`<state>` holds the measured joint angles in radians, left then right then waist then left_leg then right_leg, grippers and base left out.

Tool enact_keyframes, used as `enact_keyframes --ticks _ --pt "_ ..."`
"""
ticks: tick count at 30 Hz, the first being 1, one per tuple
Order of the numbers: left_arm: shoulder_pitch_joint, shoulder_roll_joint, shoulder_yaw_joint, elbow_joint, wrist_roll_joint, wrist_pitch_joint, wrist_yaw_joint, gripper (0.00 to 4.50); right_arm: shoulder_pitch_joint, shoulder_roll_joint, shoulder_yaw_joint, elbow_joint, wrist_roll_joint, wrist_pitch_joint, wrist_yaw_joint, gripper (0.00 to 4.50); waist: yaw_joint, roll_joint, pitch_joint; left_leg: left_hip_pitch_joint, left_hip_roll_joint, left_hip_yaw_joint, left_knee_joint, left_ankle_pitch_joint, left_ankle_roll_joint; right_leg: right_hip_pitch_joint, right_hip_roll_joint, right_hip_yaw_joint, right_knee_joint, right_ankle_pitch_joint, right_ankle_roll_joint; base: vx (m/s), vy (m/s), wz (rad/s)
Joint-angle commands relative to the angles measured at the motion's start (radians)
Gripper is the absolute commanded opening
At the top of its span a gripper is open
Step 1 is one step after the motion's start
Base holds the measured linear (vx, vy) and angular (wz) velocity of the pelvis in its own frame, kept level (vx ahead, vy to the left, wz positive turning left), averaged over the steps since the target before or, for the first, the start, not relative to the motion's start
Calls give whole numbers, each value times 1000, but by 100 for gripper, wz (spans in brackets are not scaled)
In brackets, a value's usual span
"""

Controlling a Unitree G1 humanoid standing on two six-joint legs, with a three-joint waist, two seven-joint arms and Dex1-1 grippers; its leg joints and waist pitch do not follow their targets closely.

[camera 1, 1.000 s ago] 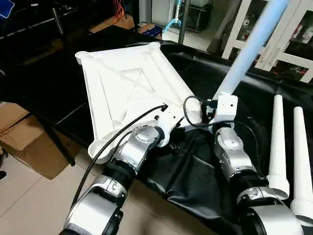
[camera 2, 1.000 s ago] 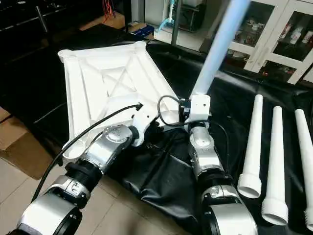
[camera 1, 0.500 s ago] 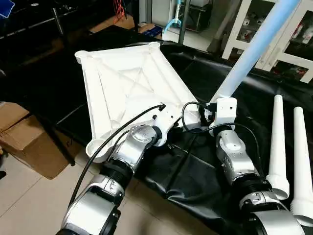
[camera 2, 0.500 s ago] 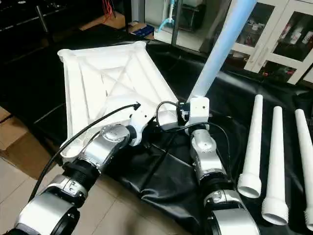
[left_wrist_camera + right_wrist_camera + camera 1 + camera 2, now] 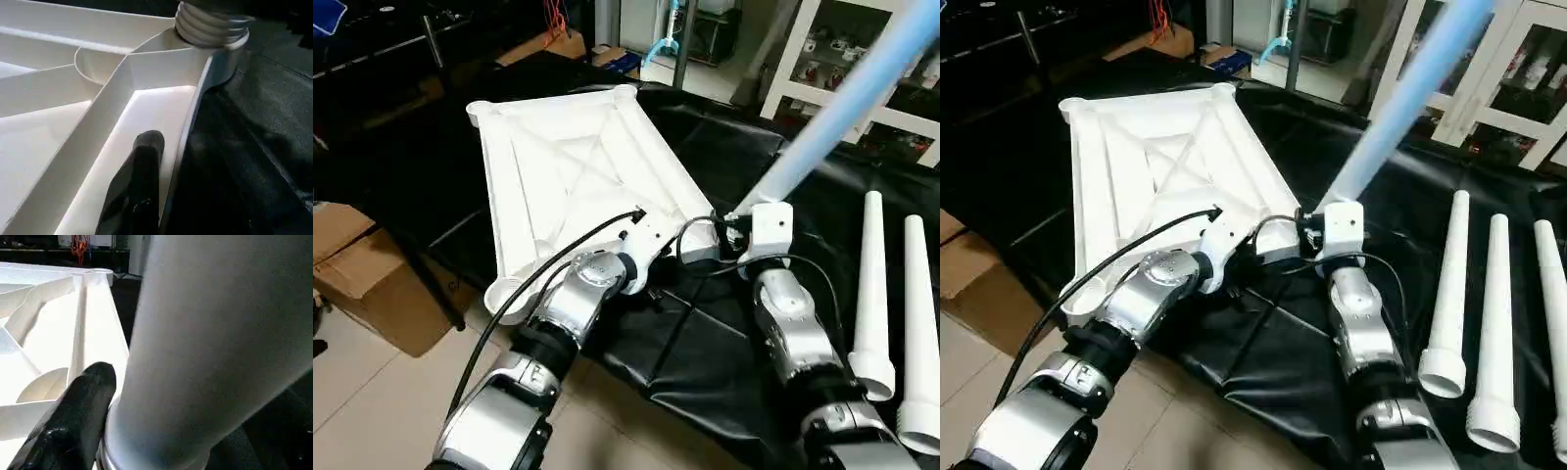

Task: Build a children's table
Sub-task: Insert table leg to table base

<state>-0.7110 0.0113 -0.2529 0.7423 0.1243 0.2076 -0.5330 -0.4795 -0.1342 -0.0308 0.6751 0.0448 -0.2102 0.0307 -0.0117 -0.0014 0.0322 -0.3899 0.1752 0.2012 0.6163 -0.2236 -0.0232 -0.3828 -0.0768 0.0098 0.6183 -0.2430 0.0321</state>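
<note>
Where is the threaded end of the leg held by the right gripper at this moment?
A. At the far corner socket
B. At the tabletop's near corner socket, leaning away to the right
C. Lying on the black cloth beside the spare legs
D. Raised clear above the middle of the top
B: the leg has its threaded end at the near corner socket of the tabletop, slanting up and to the right, at the right gripper.

Tabletop (image 5: 578, 166) left, spare legs (image 5: 873, 284) right, on sheet (image 5: 724, 333).
</note>
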Motion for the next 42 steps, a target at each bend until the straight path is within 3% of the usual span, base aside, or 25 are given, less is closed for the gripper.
enact_keyframes --ticks 1,16,22,25,26,27,28,29,31,33,34,36,37,40,41,42 --pt "13 23 -3 -15 15 -3 4 65 14 -23 -11 -27 -3 3 3 352 7 -8 -65 26 51 -22 -49 141 200 52 -52 12 -29 422 -350 0 0 0" --pt "32 40 -16 -36 17 7 -16 65 56 -36 -20 -114 -4 39 20 241 15 -7 -64 26 51 -22 -49 113 181 50 -51 14 -29 395 -343 0 0 0" --pt "70 86 -52 -73 26 -53 -88 65 68 -41 -33 -177 29 79 54 209 21 -7 -63 26 51 -23 -50 113 173 49 -50 14 -29 387 -331 0 0 0" --pt "101 150 -101 -86 56 -170 -157 65 78 -87 -49 -251 124 164 194 197 24 -11 -61 24 49 -25 -53 78 177 54 -48 15 -32 367 -318 0 0 0" --pt "107 169 -113 -86 62 -208 -177 65 79 -106 -65 -278 171 198 246 197 24 -13 -61 25 52 -25 -54 69 173 53 -49 16 -32 360 -315 0 0 0" --pt "114 195 -128 -89 71 -251 -202 65 78 -135 -86 -313 250 260 331 193 25 -7 -61 28 55 -25 -56 54 164 50 -49 15 -32 344 -312 0 0 0" --pt "114 195 -128 -89 71 -251 -202 65 78 -135 -86 -313 250 260 331 190 24 -8 -60 28 55 -25 -56 49 162 50 -48 15 -32 344 -316 0 0 0" --pt "124 231 -147 -105 78 -296 -246 65 80 -201 -110 -383 383 400 482 190 22 -11 -59 28 57 -25 -58 45 157 50 -48 14 -34 338 -316 0 0 0" --pt "132 251 -159 -117 80 -320 -272 65 88 -241 -119 -423 447 470 561 190 24 -11 -59 26 57 -26 -57 48 163 54 -49 15 -30 347 -316 0 0 0" --pt "143 267 -168 -132 72 -335 -309 51 101 -271 -132 -455 505 534 615 190 22 -23 -60 24 57 -24 -55 65 167 56 -52 17 -28 376 -323 0 0 0" --pt "157 282 -177 -152 64 -342 -345 40 123 -295 -142 -491 559 584 664 190 24 -20 -60 25 56 -23 -54 67 169 54 -53 16 -28 375 -329 0 0 0" --pt "168 293 -185 -165 57 -347 -371 31 144 -318 -144 -526 593 623 705 189 25 -17 -59 25 59 -23 -55 57 166 51 -54 16 -29 360 -331 0 0 0" --pt "175 298 -191 -181 52 -339 -387 21 156 -337 -137 -561 621 655 738 189 23 -30 -58 25 58 -21 -56 50 162 51 -53 16 -31 333 -333 0 0 0" --pt "172 298 -190 -195 52 -332 -398 4 147 -365 -131 -613 682 751 788 189 25 -28 -57 27 60 -22 -56 43 158 47 -56 16 -32 267 -338 0 0 0" --pt "163 294 -178 -200 39 -322 -403 1 134 -374 -128 -620 694 778 796 189 23 -43 -55 27 60 -19 -56 38 158 44 -55 16 -37 238 -336 0 0 0" --pt "163 294 -178 -200 39 -322 -403 1 134 -374 -128 -620 694 778 796 189 24 -38 -53 26 60 -21 -58 33 153 44 -57 16 -35 218 -336 0 0 0"
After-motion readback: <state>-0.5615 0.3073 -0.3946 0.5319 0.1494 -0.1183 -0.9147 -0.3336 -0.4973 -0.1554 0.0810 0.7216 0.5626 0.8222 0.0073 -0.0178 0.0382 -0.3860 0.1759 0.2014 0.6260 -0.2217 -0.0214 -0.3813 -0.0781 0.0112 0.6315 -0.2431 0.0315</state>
